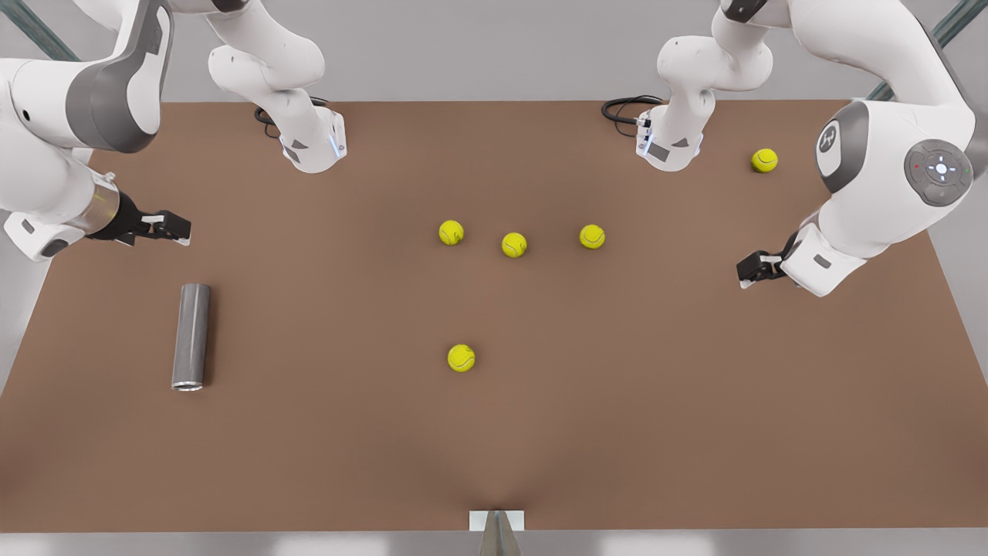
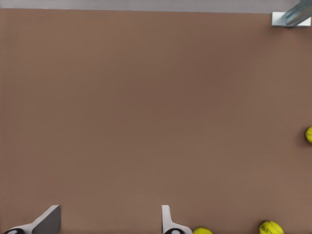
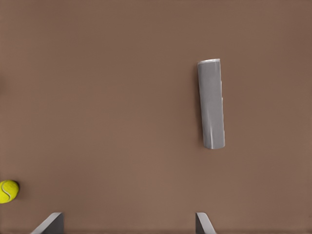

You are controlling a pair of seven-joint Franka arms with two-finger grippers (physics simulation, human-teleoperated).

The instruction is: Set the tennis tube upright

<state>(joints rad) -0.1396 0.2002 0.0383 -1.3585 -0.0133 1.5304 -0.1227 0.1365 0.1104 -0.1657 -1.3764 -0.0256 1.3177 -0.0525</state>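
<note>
The tennis tube (image 1: 191, 336) lies flat on the brown table (image 1: 324, 432) at the front view's left, its silvery rim toward the near edge. It also appears as a grey cylinder, the tennis tube (image 3: 211, 103), in the right wrist view. My right gripper (image 1: 184, 226) hovers above the table just behind the tube's far end, apart from it; the same right gripper (image 3: 127, 225) is open and holds nothing. At the front view's right, my left gripper (image 1: 745, 272) hangs over bare table, and this left gripper (image 2: 109, 225) is open and empty too.
Three tennis balls (image 1: 514, 245) lie in a row at mid-table, another ball (image 1: 461, 357) nearer the front, one (image 1: 764, 160) at the back right. A metal bracket (image 1: 496, 520) sits at the near table edge. Arm bases stand along the back edge.
</note>
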